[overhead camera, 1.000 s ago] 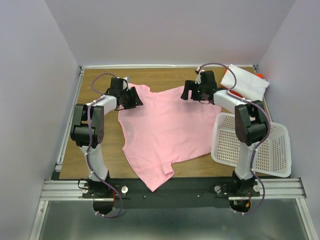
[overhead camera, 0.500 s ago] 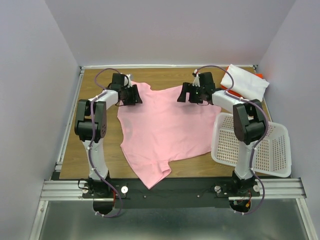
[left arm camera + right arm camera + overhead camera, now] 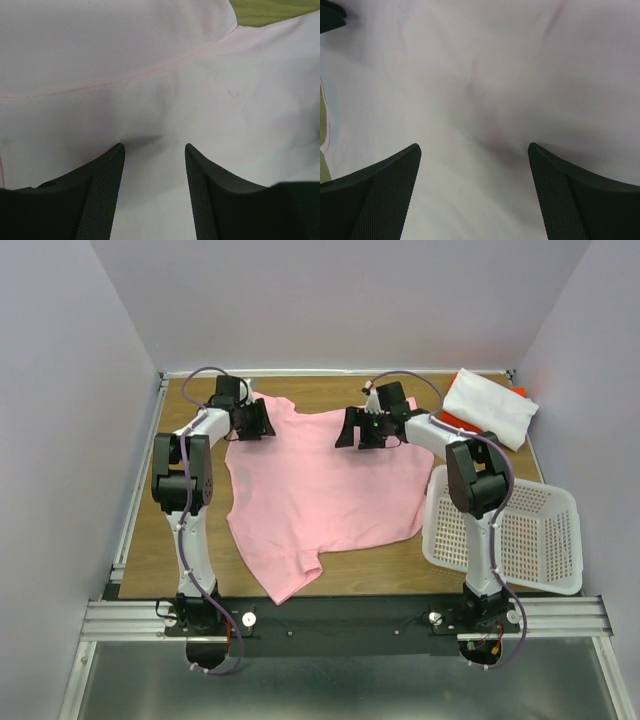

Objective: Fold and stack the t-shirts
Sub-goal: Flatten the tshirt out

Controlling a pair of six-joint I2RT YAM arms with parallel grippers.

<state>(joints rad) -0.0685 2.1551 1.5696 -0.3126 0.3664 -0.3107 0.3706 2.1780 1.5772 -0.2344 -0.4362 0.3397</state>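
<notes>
Top external shows the plain light pink cloth t-shirt (image 3: 320,490) spread unfolded under the open-jawed left tool (image 3: 262,420) and right tool (image 3: 350,430), with the white cloth tee (image 3: 490,405) and orange-red cloth tee (image 3: 452,421) waiting aside.

The wooden surface (image 3: 231,477) bears a pink t-shirt (image 3: 320,500) spread beneath the left gripper (image 3: 262,420) and right gripper (image 3: 350,430); right of the latter lie a white t-shirt (image 3: 490,405), an orange-red t-shirt (image 3: 517,392) and a basket (image 3: 540,530)

Top cam overhead, wrist cams close-up, all share tee (image 3: 320,490)
</notes>
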